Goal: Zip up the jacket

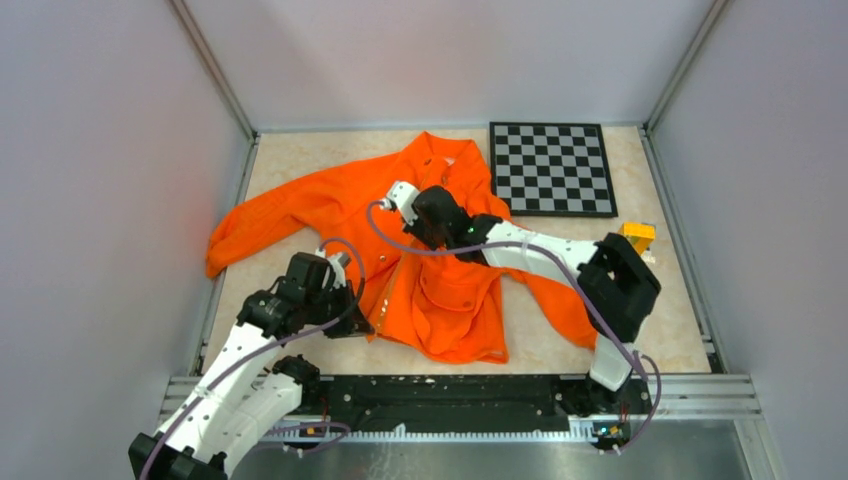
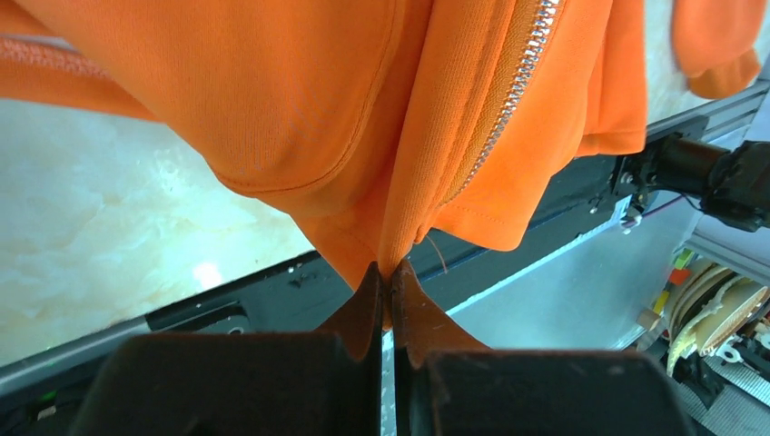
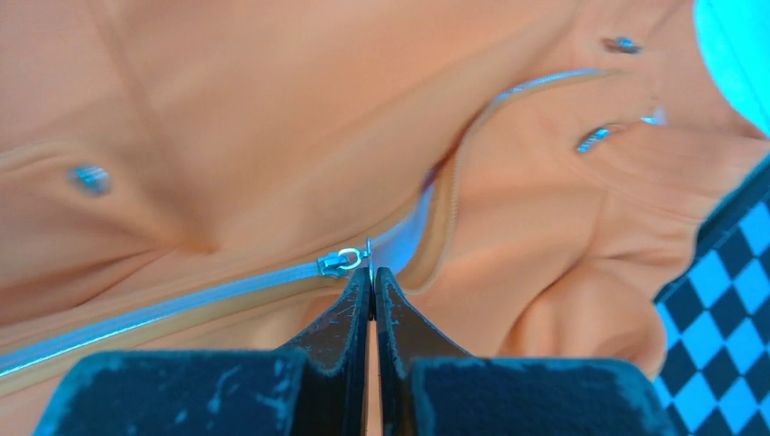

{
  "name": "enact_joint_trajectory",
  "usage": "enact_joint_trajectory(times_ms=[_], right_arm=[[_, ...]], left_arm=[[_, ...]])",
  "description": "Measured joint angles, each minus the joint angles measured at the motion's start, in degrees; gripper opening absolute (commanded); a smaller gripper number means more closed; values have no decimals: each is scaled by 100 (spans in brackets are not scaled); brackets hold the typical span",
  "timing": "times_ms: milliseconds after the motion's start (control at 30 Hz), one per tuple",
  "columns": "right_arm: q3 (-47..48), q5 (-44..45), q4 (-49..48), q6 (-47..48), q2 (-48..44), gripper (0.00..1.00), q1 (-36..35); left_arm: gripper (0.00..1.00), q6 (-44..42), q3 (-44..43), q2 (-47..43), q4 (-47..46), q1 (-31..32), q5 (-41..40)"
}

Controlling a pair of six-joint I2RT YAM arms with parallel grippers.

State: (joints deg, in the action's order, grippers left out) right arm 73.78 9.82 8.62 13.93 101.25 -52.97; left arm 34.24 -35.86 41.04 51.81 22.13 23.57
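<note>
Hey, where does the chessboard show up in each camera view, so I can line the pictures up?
Top external: the chessboard sits above and right of centre, just right of the collar of the jacket.
Left wrist: not in view.
Right wrist: the chessboard fills the lower right corner, beyond the jacket's edge.
Shared landmark: the jacket, whose orange fabric shows in all three views.
</note>
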Motion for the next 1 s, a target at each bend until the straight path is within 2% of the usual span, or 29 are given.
enact_joint_trajectory(times_ms=[367, 800, 1000], right_arm=[[1609, 472, -48, 837, 1314, 0, 1290], [4529, 614, -256, 1775, 3394, 0, 2079], [5729, 295, -55, 1932, 4122, 0, 2376]], left_arm=[[0, -339, -203, 214, 459, 0, -157], [0, -584, -557, 468, 833, 2, -249], [0, -586, -772, 667, 741, -4, -566]])
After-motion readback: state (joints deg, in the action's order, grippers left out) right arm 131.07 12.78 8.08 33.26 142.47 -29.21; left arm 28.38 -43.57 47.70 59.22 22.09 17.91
